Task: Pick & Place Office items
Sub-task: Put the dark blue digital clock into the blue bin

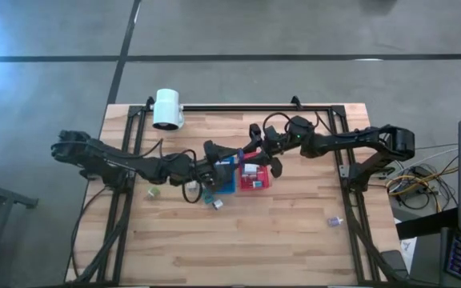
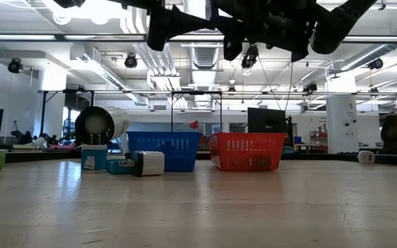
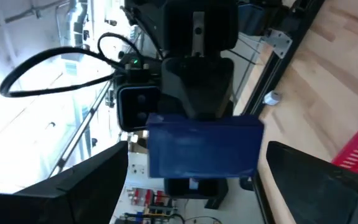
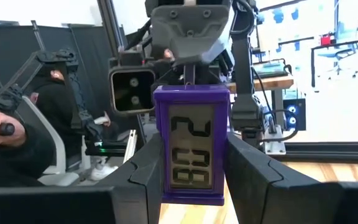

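Note:
A dark blue block with a digital display, one of the office items (image 4: 191,155), hangs in the air above the table's middle, over the blue tray (image 1: 224,186) and the red tray (image 1: 254,181). My right gripper (image 4: 191,190), reaching in from the table's right, is shut on it. My left gripper (image 3: 194,186) faces it from the left. It is open, with one finger on either side of the block's blue back (image 3: 204,146) and a gap on both sides. In the low view both grippers show only as dark shapes at the top edge. My right gripper pinches the block between its two fingers by its two side faces (image 4: 159,162). The fingers lie about level and come from the table's right. The display faces back toward the wrist. The block is lifted clear of the table and trays.
A white mug lies on its side at the far left of the table. Loose small items lie on the wood: a green one (image 1: 154,193), a teal and white pair (image 1: 213,202), and one at the near right (image 1: 334,222). Black frame rails (image 1: 238,107) run along the far side. A person (image 4: 17,137) sits beyond the table.

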